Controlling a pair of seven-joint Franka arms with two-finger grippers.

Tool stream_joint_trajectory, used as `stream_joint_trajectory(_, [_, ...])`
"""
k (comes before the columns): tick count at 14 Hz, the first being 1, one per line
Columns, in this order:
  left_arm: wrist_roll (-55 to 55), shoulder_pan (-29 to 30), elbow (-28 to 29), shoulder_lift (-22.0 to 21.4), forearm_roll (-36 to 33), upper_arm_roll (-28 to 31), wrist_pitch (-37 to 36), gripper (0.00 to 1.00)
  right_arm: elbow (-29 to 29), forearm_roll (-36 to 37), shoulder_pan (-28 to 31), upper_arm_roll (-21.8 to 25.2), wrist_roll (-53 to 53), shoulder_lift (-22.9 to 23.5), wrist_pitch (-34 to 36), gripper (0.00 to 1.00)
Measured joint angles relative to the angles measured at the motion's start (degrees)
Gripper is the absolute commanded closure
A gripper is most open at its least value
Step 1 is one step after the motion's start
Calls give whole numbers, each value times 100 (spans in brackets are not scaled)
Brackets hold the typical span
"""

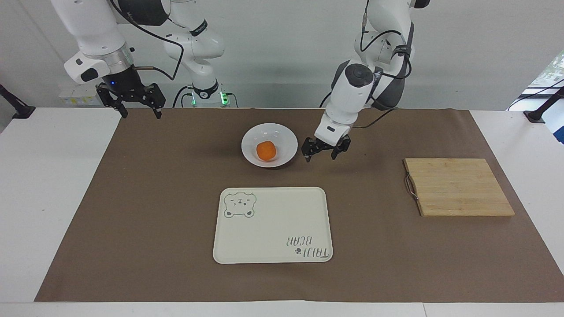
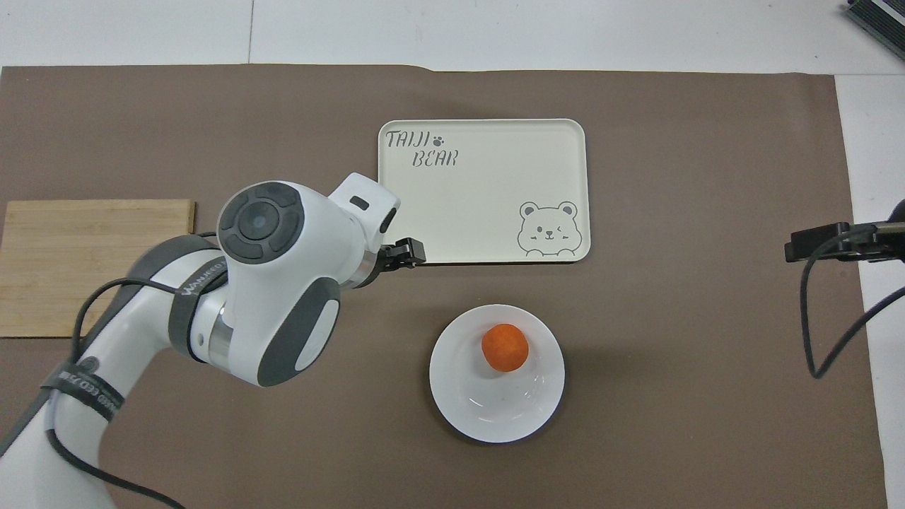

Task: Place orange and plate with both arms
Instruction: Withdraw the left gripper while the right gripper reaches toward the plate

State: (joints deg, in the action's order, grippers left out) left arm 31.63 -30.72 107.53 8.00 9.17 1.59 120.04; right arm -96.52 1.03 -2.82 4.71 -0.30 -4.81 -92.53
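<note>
The orange [image 1: 266, 150] [image 2: 505, 347] lies free in the well of the white plate [image 1: 282, 136] [image 2: 509, 413], which sits on the brown mat near the robots' side. My left gripper [image 1: 320, 157] hangs open and empty well above the mat beside the plate, toward the left arm's end. In the overhead view its wrist hides it except for one fingertip [image 2: 409, 251]. My right gripper [image 1: 141, 114] waits open and empty over the mat's corner at the right arm's end.
A cream tray with a bear drawing [image 1: 273, 224] [image 2: 483, 191] lies farther from the robots than the plate. A bamboo cutting board with a metal handle [image 1: 458, 187] [image 2: 92, 265] lies toward the left arm's end.
</note>
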Motion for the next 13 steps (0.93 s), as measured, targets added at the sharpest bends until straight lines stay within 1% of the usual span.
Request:
stream_joint_trajectory(4, [-1359,879,-184,-165,0,12,-644,0,0,0,0,0,0,0,0,0])
stream_joint_trajectory(7, [-2201,1459,-462,-192,0,14,-1059,0,0,0,3,8,0,0,0,0])
stream_joint_trajectory(10, [-2752,1924,-744,-197,0,14,-1446,0,0,-4,-7,-2,-7,0,-8,0])
stream_joint_trajectory(13, [-3242,2394,-961,-224,-1,17,-1763,0,0,-79,-126,-131,-4,-1,-10,0])
